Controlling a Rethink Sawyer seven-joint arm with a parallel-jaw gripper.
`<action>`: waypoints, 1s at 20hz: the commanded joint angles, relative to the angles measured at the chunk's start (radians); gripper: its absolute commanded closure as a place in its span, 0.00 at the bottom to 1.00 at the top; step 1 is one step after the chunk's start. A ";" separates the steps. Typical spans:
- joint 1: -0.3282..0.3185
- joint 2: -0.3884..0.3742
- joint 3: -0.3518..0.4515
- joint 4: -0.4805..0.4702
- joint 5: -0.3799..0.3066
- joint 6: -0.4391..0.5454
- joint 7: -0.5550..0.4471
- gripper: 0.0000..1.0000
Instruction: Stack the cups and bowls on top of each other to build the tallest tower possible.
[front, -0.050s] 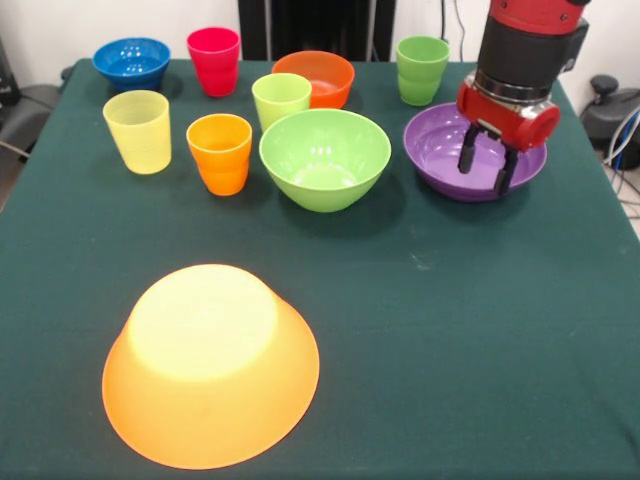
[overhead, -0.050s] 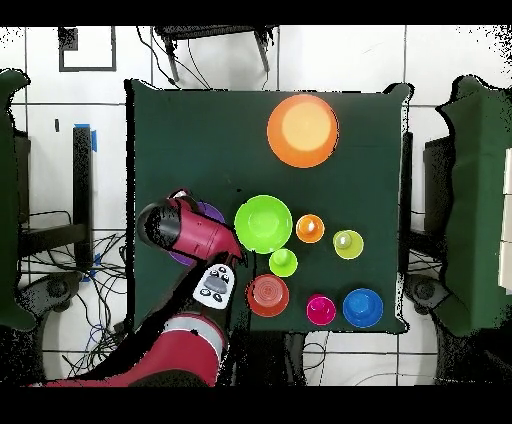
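Note:
My gripper (front, -0.050s: 487, 172) hangs open over the near right part of the wide purple bowl (front, -0.050s: 440, 150), with nothing between its fingers. The very large orange bowl (front, -0.050s: 210, 365) lies upside down near the front; overhead it shows as the orange bowl (overhead, -0.050s: 302, 130). To the left of the purple bowl stands the lime green bowl (front, -0.050s: 325, 158). Behind it are the orange-red bowl (front, -0.050s: 314, 78) and the blue bowl (front, -0.050s: 132, 62). The yellow cup (front, -0.050s: 138, 130), orange cup (front, -0.050s: 219, 152), lime cup (front, -0.050s: 281, 100), red cup (front, -0.050s: 214, 60) and darker green cup (front, -0.050s: 422, 70) stand upright, each alone.
A dark green cloth (front, -0.050s: 470, 330) covers the table. In the overhead view the red arm (overhead, -0.050s: 190, 228) covers most of the purple bowl (overhead, -0.050s: 210, 212). Cables and chair parts lie beyond the table edges.

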 joint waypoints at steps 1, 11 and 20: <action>0.017 0.049 0.096 0.002 0.047 -0.072 0.221 0.00; 0.005 0.077 0.118 -0.014 0.060 -0.114 0.209 0.00; 0.000 0.086 0.110 -0.027 0.064 -0.102 0.192 0.00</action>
